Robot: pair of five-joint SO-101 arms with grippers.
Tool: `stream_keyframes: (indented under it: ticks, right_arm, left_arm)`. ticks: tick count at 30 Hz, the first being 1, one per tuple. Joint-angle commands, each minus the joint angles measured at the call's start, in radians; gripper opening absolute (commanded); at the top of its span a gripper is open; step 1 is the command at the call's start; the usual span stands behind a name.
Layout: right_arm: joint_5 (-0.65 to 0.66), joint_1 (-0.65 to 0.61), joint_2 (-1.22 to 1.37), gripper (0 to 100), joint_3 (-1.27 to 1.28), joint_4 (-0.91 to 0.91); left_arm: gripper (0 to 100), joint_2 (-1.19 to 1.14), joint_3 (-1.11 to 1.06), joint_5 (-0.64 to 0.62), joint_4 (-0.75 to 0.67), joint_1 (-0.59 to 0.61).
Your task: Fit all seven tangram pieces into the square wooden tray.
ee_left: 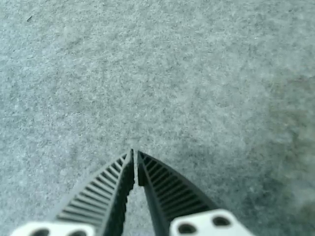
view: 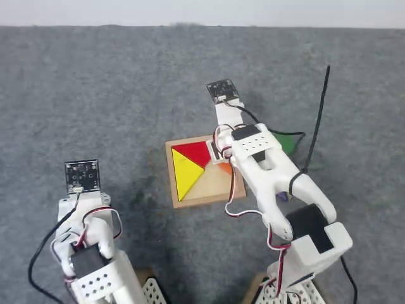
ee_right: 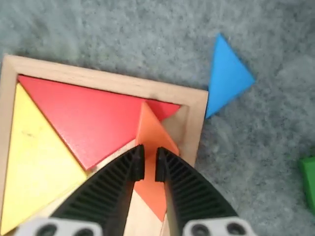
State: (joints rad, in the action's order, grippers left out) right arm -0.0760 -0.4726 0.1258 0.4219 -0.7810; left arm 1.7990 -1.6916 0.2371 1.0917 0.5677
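The square wooden tray (view: 169, 172) lies mid-table, with a red triangle (view: 196, 152) and a yellow triangle (view: 185, 172) flat inside it. My right gripper (ee_right: 146, 150) hangs over the tray's rim (ee_right: 98, 76) near a corner, shut on an orange parallelogram (ee_right: 150, 128). That piece tilts across the red triangle (ee_right: 93, 120) and the corner, beside the yellow triangle (ee_right: 34, 147). A blue triangle (ee_right: 226, 76) and a green piece (ee_right: 309, 182) lie on the carpet outside the tray. My left gripper (ee_left: 135, 153) is shut and holds nothing, low over bare carpet.
Grey carpet covers the table. In the high view the green piece (view: 288, 144) sits to the right of the tray, partly behind the right arm (view: 272, 177). The left arm (view: 88, 247) stands at the front left, well away from the tray.
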Motion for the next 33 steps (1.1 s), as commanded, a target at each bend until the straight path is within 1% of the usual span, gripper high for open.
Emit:
stream_keyframes:
  ticks: [1,9,17,33]
  right_arm:
    - [0.014,-0.004,-0.010,4.7,-0.061,0.016]
    - [0.008,0.010,-0.001,4.7,-0.054,-0.064]
    - [0.006,0.042,0.001,4.7,0.017,-0.058]
    - [0.009,0.035,-0.007,4.7,0.087,-0.068]
  left_arm:
    - [2,0.015,0.008,0.012,0.003,0.000]
    - [2,0.015,0.008,0.012,0.003,0.000]
    - [2,0.015,0.008,0.012,0.003,0.000]
    - [2,0.015,0.008,0.012,0.003,0.000]
